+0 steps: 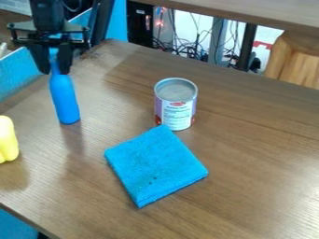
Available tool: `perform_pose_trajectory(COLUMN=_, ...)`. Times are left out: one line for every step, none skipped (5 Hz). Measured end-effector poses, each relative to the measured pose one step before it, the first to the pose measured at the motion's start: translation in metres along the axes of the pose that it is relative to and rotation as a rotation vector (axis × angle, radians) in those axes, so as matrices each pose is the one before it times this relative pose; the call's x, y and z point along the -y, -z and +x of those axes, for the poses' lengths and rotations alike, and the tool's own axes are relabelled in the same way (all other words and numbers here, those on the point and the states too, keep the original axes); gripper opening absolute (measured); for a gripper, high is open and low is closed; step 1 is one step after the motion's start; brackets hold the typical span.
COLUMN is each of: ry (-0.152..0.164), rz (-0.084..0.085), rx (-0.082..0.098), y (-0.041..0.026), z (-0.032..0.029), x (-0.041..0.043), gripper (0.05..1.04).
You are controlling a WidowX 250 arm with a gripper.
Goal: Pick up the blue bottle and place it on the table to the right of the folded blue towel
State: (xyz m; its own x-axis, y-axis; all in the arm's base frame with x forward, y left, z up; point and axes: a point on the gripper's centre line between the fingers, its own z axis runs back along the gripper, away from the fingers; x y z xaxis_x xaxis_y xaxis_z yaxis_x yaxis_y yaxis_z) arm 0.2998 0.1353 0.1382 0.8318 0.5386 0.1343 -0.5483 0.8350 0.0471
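Where the yellow object (8, 140) lies: at the left edge of the table (249, 140), partly cut off by the view; nearest neighbour is the blue bottle, which stands apart from it

Blue bottle (65, 100): left part of the table, neck up and body near upright; its base is at or just above the wood, and whether it bears weight there cannot be confirmed

Gripper (55, 70): pointing down over the bottle, one finger on each side of the neck, no gap noted; judged clamped on the neck

Step in hand: judged to be the hold on the blue bottle, grasp made, with the bottle still to be let go

Next move: judged to call for a steady grip and a straight lift before any sideways travel, since a low base could drag or tip; on release, the base should be flat on the wood before the fingers part

Blue cloth (156, 163): folded into a thick square, lying flat near the middle, turned at an angle, a few dark specks on its top; well apart from the bottle

Can (176, 109): upright, right of the bottle and behind the cloth, metal top and printed label seen; the cloth's far corner lies at its base, contact not confirmed
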Motion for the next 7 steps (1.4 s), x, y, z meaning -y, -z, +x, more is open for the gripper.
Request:
perform_pose_trajectory(ry=0.0057, rz=-0.0014, rx=-0.0003, y=-0.00023, z=-0.00161, x=-0.00008, gripper=0.345)
perform_pose_trajectory(ry=0.001, rz=-0.0318, rx=-0.0079, y=-0.01321, z=-0.00757, x=0.0039, gripper=0.345)
perform_pose_trajectory(ry=0.0291, rz=-0.0561, rx=-0.0008, y=-0.02478, z=-0.01211, x=0.01561, gripper=0.345)
perform_pose_trajectory(ry=0.0842, rz=-0.077, rx=-0.0315, y=-0.01745, z=-0.02083, x=0.03678, gripper=0.345)
perform_pose_trajectory(ry=0.136, rz=-0.0365, rx=-0.0052, y=-0.00884, z=-0.0269, x=0.03966, gripper=0.345)
perform_pose_trajectory(ry=0.1322, rz=-0.008, rx=0.0023, y=0.00003, z=-0.03236, x=0.04508, gripper=0.345)
perform_pose_trajectory(ry=0.1407, rz=0.0113, rx=-0.0061, y=0.00918, z=-0.02581, x=0.04151, gripper=0.345)
